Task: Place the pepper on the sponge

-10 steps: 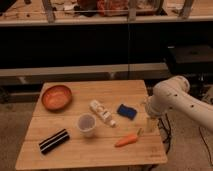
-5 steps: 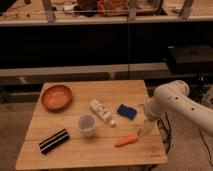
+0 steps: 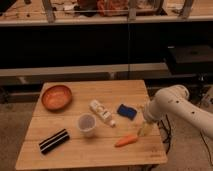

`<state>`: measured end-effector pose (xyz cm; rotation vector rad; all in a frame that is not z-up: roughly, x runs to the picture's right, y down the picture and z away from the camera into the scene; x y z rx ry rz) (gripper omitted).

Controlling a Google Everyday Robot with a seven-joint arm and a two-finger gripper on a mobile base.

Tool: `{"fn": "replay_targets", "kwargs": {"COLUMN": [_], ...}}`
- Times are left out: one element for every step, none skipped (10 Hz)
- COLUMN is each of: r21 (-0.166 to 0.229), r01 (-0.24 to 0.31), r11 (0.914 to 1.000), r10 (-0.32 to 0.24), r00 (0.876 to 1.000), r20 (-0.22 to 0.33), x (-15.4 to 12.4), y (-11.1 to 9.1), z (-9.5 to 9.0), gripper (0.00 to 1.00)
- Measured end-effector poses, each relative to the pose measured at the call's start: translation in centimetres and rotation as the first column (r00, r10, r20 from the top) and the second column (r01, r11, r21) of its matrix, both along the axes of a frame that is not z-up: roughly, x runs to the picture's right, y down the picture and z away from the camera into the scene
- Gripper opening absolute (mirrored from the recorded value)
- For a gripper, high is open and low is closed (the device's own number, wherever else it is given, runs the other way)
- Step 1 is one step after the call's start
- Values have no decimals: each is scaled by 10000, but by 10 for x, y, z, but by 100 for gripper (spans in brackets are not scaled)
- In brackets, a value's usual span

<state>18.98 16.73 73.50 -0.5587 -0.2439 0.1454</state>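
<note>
The orange pepper [image 3: 126,140] lies on the wooden table [image 3: 75,155] near the front right edge, tapered end pointing left. The dark blue sponge [image 3: 127,111] rests a little behind it, to the right of the table's centre. My gripper [image 3: 145,129] hangs from the white arm at the table's right side, just right of the pepper and in front of the sponge, well above the wood. It touches neither object as far as I can see.
A white tube-like bottle [image 3: 102,112] lies near the centre. A clear cup [image 3: 87,124] stands left of it. An orange bowl [image 3: 56,96] sits at the back left, and a black block with white stripes [image 3: 54,141] at the front left. Dark shelving stands behind.
The arm has shifted slightly leftward and lower, bringing the gripper down closer to the pepper. The objects on the table have not moved.
</note>
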Motion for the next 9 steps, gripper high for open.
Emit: {"fn": "replay_targets", "kwargs": {"r21": [-20,-32,-48,-63,-71,-95,-137,-181,-207], "r01": [-137,-272,-426,-560,-673,-814,-967,-1098,-1197], "r11": [9999,9996,9991,9984,9977,9966,9952,9938,9926], "r10": [137,273,426,561,675,816,970,1103,1203], "r00": [9999,9996,9990,9983,9975,9964,9949,9935,9922], "r20": [31,73,128,183,212,246,266,291,334], "x": [-2,-3,-5,-6,-8,-9,-9,-10,-12], "y": [3,7,10,13,15,19,23,26,28], "z": [1,2,3,5,6,7,9,11,12], "gripper": [80,80,80,80,80,80,80,80,80]}}
